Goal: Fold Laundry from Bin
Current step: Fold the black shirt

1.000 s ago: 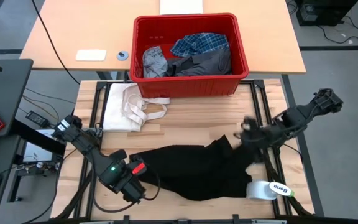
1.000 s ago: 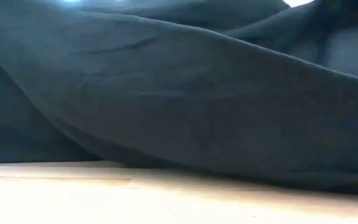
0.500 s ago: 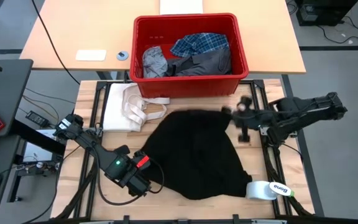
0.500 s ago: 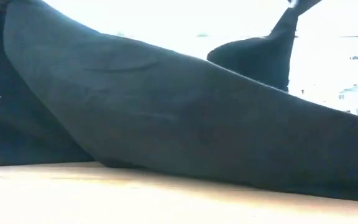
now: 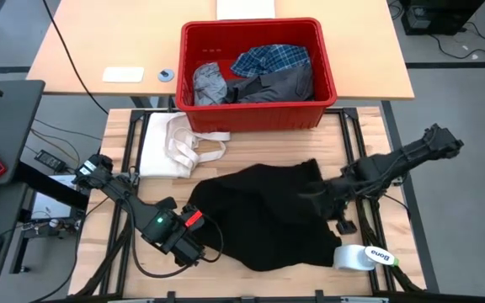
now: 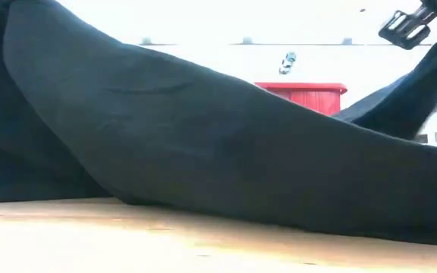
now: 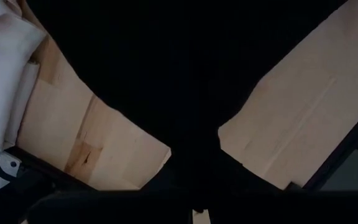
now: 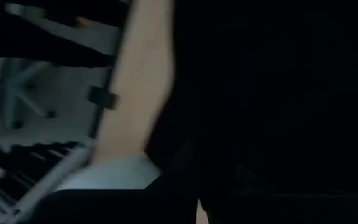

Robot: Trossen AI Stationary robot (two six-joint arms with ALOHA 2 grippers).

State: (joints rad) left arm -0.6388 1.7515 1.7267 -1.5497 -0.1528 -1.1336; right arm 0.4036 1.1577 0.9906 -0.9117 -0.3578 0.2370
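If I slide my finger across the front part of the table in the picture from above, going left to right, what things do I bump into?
left gripper → black garment → right gripper → white roll of tape

Bin (image 5: 255,114) at upper centre of the frame, garments (image 5: 255,74) inside it, cloth with strap loops (image 5: 171,145) left below it, large garment (image 5: 263,215) spread lower centre on the desk (image 5: 251,160), tape roll (image 5: 354,257) at lower right
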